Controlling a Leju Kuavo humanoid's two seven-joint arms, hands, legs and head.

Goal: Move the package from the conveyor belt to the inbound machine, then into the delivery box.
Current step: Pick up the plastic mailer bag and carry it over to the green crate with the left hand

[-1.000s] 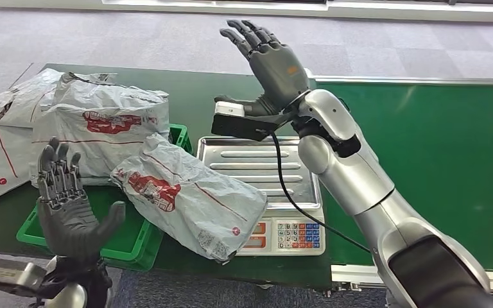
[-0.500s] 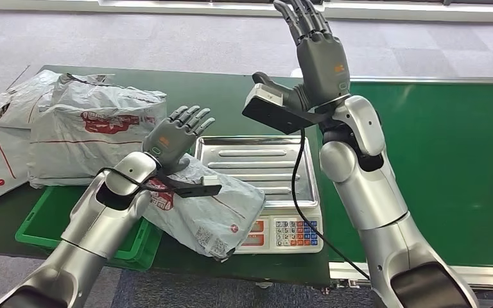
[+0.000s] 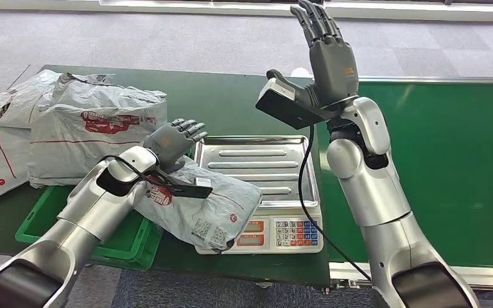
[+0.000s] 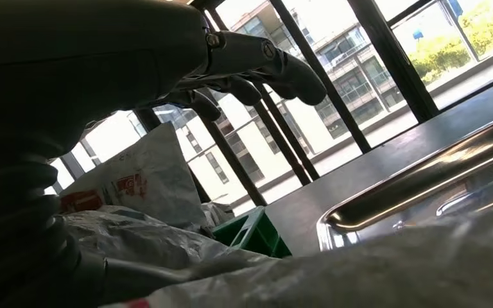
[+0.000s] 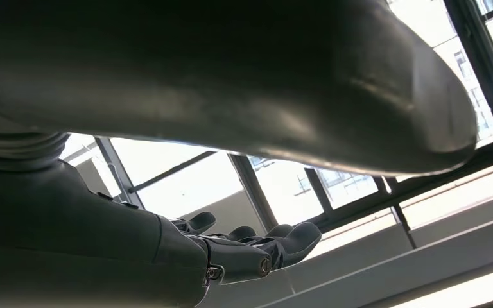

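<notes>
I see both hands empty.
Package [image 3: 196,202] lies half across the scale's [image 3: 263,160] left edge; left hand [image 3: 170,140] hovers above it, fingers loosely spread; right hand [image 3: 324,54] raised, fingers wide.

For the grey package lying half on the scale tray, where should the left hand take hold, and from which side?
Probably the package end nearest the green crate, from above and the robot's left. That end overhangs the scale tray's edge, so fingers could wrap under the soft, crumpled film. The left hand hovers over it, fingers apart, holding nothing.
</notes>
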